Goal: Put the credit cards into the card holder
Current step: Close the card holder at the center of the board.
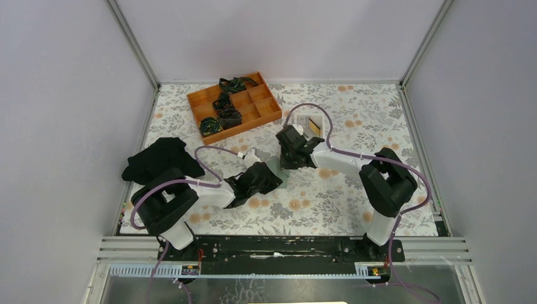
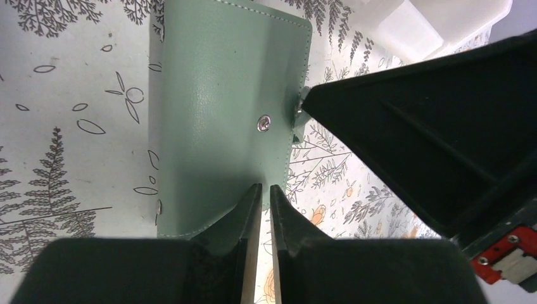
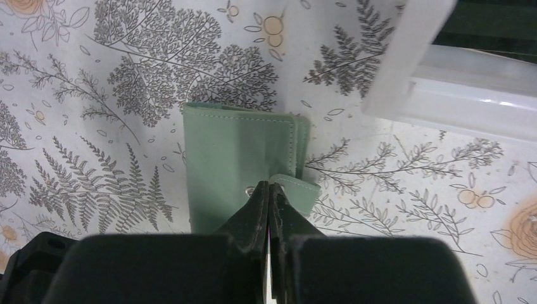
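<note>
- Currently the card holder (image 2: 221, 114) lies flat on the floral-print worktop (image 1: 329, 196), near its middle, between the two end effectors.
- Left wrist view: sage-green face up, stitched edge visible, one metal snap stud (image 2: 264, 123) close to its right edge.
- Left end effector (image 2: 261, 190): fingers almost together, only a thin slit between them, worktop print visible through the slit. Tips sit at the near edge of the card holder, with the left finger overlapping the green surface. Cannot tell whether any material is nipped.
- Right end effector (image 3: 269, 187): fingers pressed together, clamped on the small snap tab (image 3: 297, 188) that sticks out from the card holder's side. In the left wrist view its black tip touches the tab just beside the stud.
- Right wrist view: holder folded, layered edges showing on the tab side.
- White tray (image 3: 456, 101) stands on the worktop just beyond the card holder, not touching it. The top view shows flat pieces inside it, too small to identify.
- Orange compartment box (image 1: 259, 104) sits at the far left of the worktop, with dark coiled items (image 1: 229, 117) in several compartments.
- Black cloth (image 1: 158, 158) lies bunched at the left edge, beside the left arm.
</note>
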Tool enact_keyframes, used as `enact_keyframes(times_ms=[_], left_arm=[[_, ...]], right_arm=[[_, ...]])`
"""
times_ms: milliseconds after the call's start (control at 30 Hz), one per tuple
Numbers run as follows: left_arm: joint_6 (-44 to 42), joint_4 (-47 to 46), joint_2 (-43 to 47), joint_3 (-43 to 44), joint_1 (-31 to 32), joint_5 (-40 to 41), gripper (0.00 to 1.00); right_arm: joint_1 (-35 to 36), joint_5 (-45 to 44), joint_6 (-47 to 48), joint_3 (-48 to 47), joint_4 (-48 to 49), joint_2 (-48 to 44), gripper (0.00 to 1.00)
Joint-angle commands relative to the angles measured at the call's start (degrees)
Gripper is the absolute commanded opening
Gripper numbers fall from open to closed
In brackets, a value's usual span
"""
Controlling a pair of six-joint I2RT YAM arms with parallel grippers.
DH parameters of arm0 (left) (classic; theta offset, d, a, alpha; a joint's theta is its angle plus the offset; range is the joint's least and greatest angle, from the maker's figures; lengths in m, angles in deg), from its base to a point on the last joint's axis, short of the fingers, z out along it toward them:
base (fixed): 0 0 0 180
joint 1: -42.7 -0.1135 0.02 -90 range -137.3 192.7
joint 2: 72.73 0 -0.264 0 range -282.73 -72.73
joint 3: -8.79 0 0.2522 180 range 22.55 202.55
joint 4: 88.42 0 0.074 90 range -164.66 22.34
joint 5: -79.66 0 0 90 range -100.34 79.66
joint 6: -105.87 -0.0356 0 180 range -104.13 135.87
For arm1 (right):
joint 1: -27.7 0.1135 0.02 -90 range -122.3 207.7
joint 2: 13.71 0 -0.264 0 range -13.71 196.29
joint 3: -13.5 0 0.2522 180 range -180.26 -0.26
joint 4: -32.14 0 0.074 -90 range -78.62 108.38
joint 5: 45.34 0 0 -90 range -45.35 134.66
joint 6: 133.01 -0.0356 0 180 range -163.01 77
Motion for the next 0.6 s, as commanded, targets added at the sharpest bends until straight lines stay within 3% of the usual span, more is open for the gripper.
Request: enact_keyframes(times_ms=[0, 567], left_arm=[[-2.5, 4.8, 0.8, -0.9, -0.6, -0.4, 0.16], [-6.9, 8.7, 0.4, -0.6, -1.4, -0.4, 0.13]], right_arm=[[1.7, 0.2, 1.5, -3.9, -0.9, 1.8, 0.0], [3.6, -0.1, 3.0, -5.7, -1.3, 3.8, 0.0]])
